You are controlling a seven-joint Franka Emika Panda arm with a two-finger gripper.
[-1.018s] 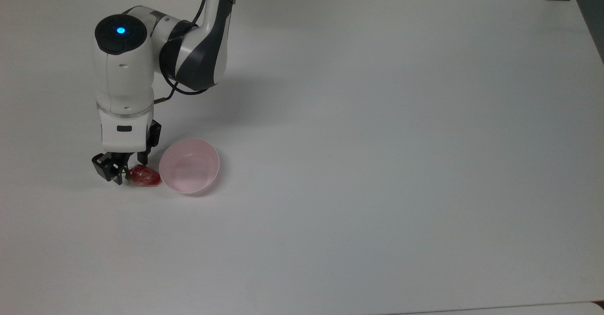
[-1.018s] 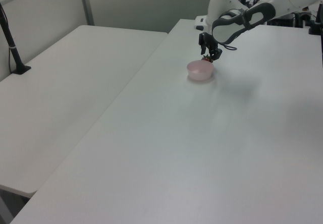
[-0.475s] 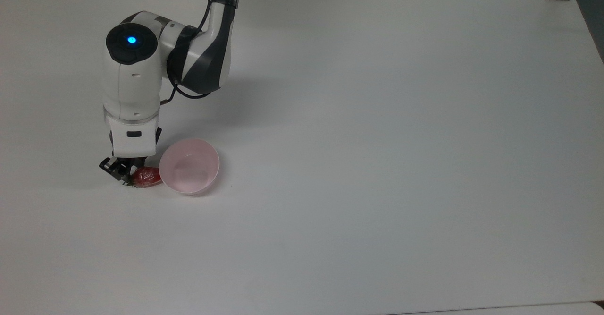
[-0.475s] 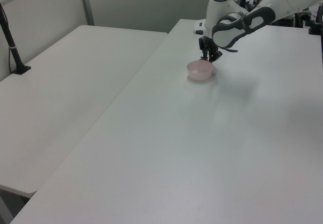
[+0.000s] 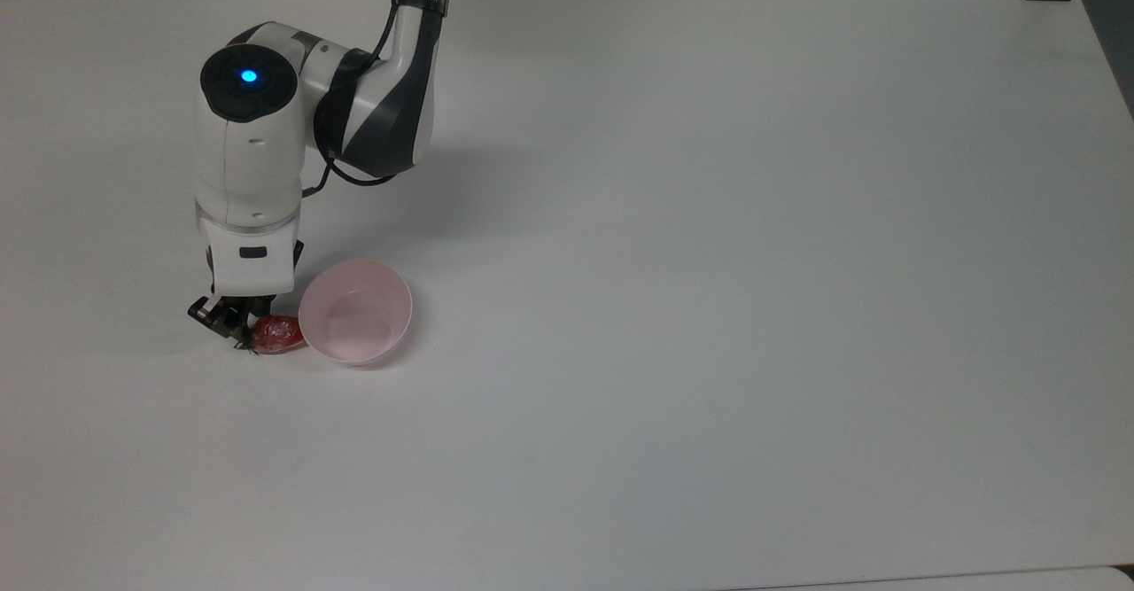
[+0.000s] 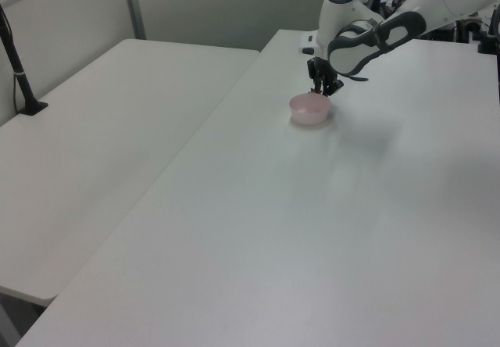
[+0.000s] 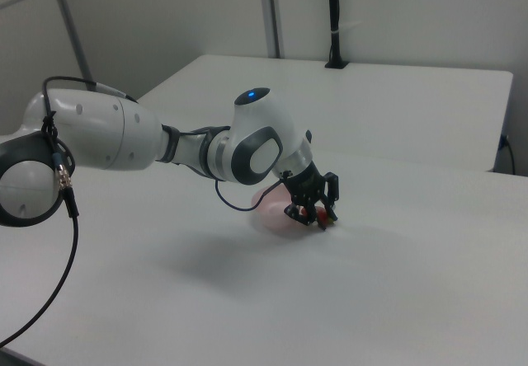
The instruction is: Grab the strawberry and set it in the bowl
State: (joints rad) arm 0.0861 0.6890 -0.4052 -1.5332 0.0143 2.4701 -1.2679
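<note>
- Strawberry [image 5: 277, 333]: lies on the white table [image 5: 709, 263], touching or just beside the bowl's rim on the top view's left; green stem end points away from the bowl.
- Bowl [image 5: 355, 312]: pale pink, upright, nothing inside.
- Gripper [image 5: 232, 322]: lowered to table level at the strawberry's stem end; fingers drawn narrow about that end. In the right view the gripper [image 7: 315, 208] brackets the red fruit [image 7: 321, 217].
- Arm [image 5: 257, 148]: white, with a blue lamp lit on top.
</note>
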